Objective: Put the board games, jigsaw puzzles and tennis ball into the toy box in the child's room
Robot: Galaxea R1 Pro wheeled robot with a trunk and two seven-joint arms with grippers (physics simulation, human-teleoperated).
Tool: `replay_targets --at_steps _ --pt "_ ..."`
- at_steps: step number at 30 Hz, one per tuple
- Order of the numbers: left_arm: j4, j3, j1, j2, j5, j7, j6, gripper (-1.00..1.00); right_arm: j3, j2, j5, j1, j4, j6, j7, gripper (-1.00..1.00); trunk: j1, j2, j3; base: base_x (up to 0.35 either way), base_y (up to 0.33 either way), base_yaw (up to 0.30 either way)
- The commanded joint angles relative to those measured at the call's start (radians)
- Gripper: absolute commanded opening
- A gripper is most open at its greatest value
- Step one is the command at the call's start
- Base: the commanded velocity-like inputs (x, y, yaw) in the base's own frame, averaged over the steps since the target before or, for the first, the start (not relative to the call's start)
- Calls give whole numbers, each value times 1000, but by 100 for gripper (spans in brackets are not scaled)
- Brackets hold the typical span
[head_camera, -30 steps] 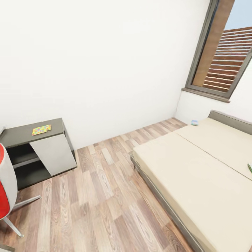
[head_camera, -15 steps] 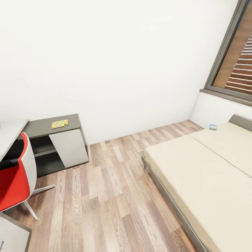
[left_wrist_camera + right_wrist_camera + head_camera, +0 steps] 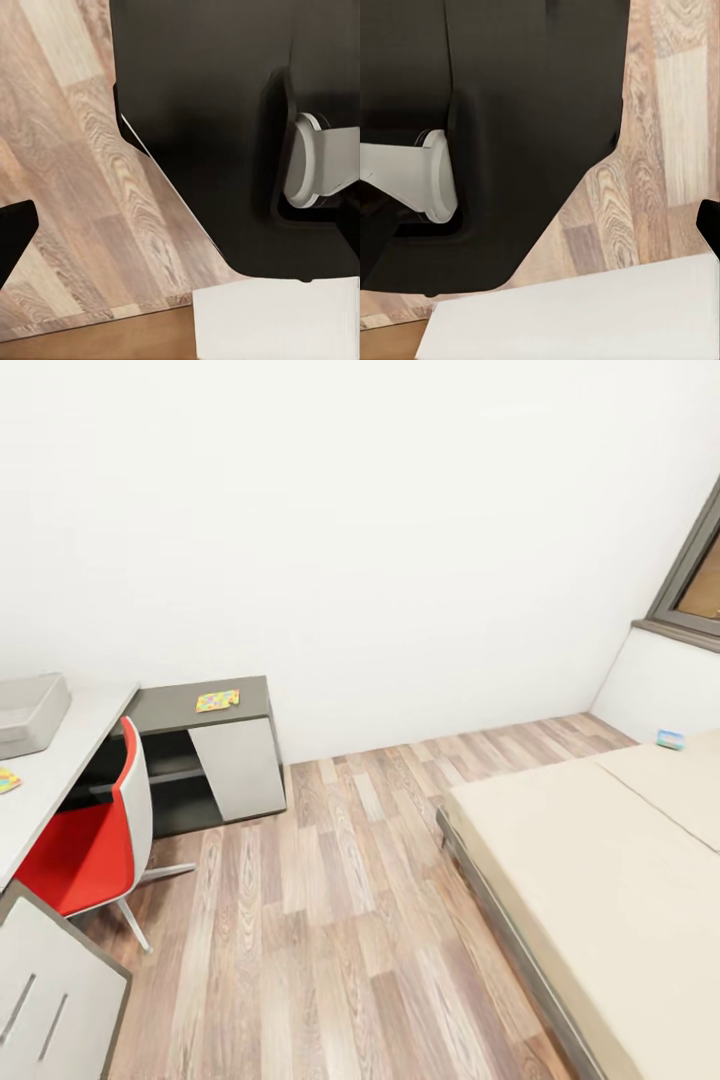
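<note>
Puzzles [image 3: 217, 701], two on table [image 3: 170, 707]; one game [image 3: 669, 739].

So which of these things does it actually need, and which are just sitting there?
Needed:
jigsaw puzzle on the table
toy box
small blue board game on the bed

Just there:
red chair
window

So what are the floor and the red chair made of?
The floor looks like wood planks with a matte finish: brown-grey boards with visible grain lines. The red chair seems to be smooth moulded plastic, red inside its shell with a pale grey back, on thin legs that look like metal. It's a render, so that's a guess.
</note>
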Motion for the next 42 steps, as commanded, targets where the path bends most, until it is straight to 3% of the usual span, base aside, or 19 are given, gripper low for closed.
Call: replay_targets --at_steps 1,42 --pt "0 0 0 0 -1 0 -3 100 0 0 0 0 0 -3 -2 100 1 -2 -2 0 0 264" --pt "0 13 0 0 9 1 -2 100 0 -4 -1 0 0 -3 -2 100 1 -2 -28 0 0 264"
